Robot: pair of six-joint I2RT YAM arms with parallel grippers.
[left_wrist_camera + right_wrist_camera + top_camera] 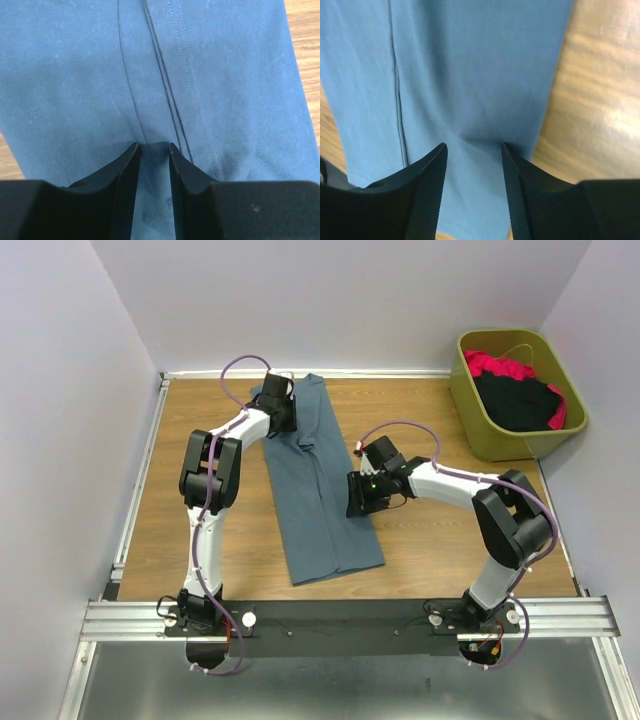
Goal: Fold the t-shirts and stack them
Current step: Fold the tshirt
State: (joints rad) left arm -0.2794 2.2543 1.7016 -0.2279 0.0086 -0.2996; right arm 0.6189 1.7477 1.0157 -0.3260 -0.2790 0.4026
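Between the jaws of both arms: the slate-blue t-shirt (322, 520), the only garment out on the table (440, 540).

- Blue shirt lies flat as one long narrow strip, sides already turned in lengthwise. A long fold edge and stitch lines run straight away from the left gripper (154, 147). Strip not yet folded across its length.
- Left gripper sits at the strip's far end. Jaws stand narrowly apart, shaded cloth in the gap. Cannot tell whether they pinch it or only press down on it.
- Right gripper (472, 147) is at the strip's right-hand edge, about midway along. Jaws parted wider, smooth cloth lying flat under the gap, nothing pinched. Bare wood shows just outside its right finger; a seam runs ahead of its left finger.
- Olive bin (470, 410) stands well apart, beyond and to the right of the right gripper. A black shirt (515, 400) and a red-pink shirt (495, 365) lie crumpled inside, untouched.

Judgement: early in the task. First shirt roughly half folded; crosswise folds remain. No stack begun. At least two bin shirts still need taking out, folding and stacking.
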